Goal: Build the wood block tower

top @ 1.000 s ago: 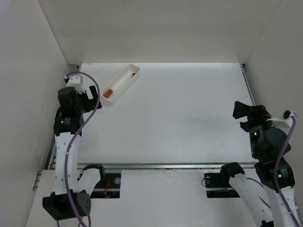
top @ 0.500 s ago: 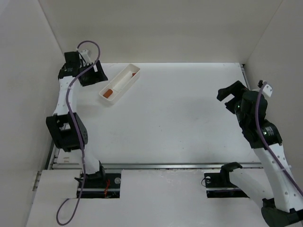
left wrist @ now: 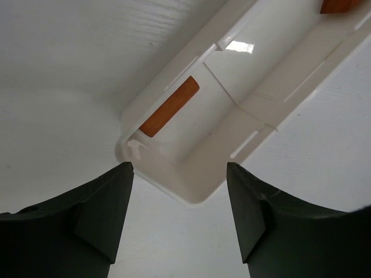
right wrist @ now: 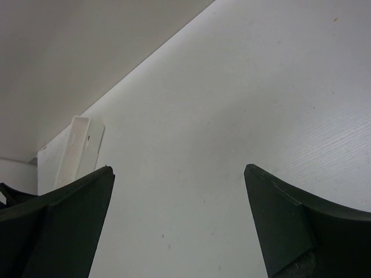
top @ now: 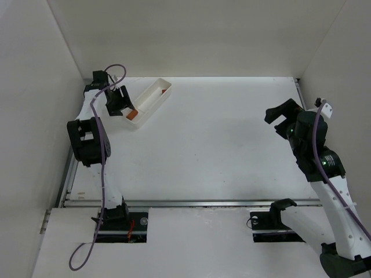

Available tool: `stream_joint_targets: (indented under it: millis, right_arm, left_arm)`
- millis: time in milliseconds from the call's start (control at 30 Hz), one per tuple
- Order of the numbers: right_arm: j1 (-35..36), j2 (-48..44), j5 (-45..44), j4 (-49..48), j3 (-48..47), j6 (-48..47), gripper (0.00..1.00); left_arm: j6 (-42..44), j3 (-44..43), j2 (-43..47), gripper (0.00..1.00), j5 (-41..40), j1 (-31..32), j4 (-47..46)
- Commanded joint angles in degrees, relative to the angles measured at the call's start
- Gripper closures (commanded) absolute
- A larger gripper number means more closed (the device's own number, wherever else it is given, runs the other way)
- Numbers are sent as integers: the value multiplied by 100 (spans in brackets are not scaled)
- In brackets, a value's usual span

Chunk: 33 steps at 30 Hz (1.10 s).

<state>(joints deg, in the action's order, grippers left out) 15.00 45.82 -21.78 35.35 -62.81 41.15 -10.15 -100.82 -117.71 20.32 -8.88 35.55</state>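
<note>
A long white tray [top: 155, 95] lies at the far left of the table. One orange-brown wood block [top: 133, 114] lies inside its near end, and shows in the left wrist view [left wrist: 169, 106] against the tray's long side wall. A second orange piece [left wrist: 339, 4] peeks in further along the tray. No stacked tower shows. My left gripper [top: 124, 106] is open and empty, just off the tray's near-left end, its jaws [left wrist: 179, 197] hanging above the table. My right gripper [top: 275, 123] is open and empty at the far right, above bare table [right wrist: 178, 174].
White walls enclose the table on the left, back and right. The tray shows small and far off in the right wrist view [right wrist: 78, 150]. The arm bases and a metal rail [top: 191, 202] run along the near edge.
My left gripper has swung from the far-left corner down and right to the tray's near end. My right arm dipped slightly and reached forward a second ago and has since held still.
</note>
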Motion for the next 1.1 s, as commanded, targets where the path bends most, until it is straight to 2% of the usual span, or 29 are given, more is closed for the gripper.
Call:
stream_joint_targets:
  millis: [0,100,300,367,433,567,700,767,867,1067]
  right_arm:
    - [-15,-30,130,-283,58,51,0]
    - [-15,-30,130,-283,58,51,0]
    - [-15,-143,69,-336,110,104,0]
    - [-15,-144,130,-336,111,104,0]
    - [-15,-144,130,-336,111,104,0]
    - [-15,-144,25,-336,111,104,0]
    - [-15,-144,-28,-283,111,104,0]
    - [-15,-197,-28,-283,111,104,0]
    - [-15,-319,-28,-283,181,104,0]
    - [-15,-372,-28,-283,234,104,0]
  left_arm:
    - [-171,44,-58,39,-388,36,127]
    - [-233,97,-121,41,-608,97,206]
    - [-172,449,643,41,-1115,97,-294]
    - [-171,449,644,40,-1266,97,-137]
    - [-119,370,338,40,-1267,97,161]
    - [-189,440,126,40,-995,158,93]
    - [-189,309,-93,40,-1205,221,-48]
    - [-189,142,-217,46,-1354,221,4]
    - [-189,80,-392,64,-1425,221,66]
    - [-189,132,-515,75,-1355,221,66]
